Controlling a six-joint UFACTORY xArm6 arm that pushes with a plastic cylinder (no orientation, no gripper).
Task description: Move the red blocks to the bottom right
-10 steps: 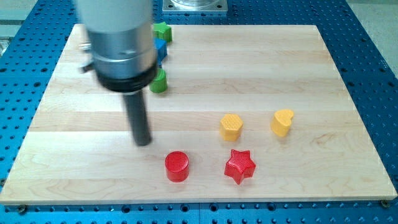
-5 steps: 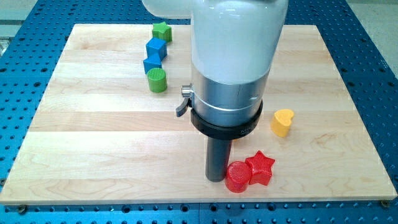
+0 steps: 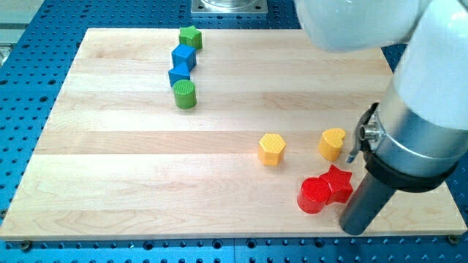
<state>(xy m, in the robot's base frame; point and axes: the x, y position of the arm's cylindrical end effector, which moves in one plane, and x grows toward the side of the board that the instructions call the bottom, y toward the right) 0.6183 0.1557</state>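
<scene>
A red cylinder [image 3: 314,195] and a red star [image 3: 337,183] sit touching each other near the board's bottom right, the cylinder on the left. My tip [image 3: 356,229] rests on the board just right of and below the red star, close to the bottom edge. The arm's large body covers the board's right side above it.
A yellow hexagon [image 3: 271,149] and a yellow heart [image 3: 332,144] lie just above the red pair. At the top left stand a green star [image 3: 190,36], two blue blocks [image 3: 183,56] [image 3: 179,74] and a green cylinder [image 3: 185,94]. The wooden board [image 3: 131,168] lies on a blue perforated table.
My tip has swept from the left of the red cylinder to the right of the red star. The red pair now sits further right, and the yellow hexagon is uncovered.
</scene>
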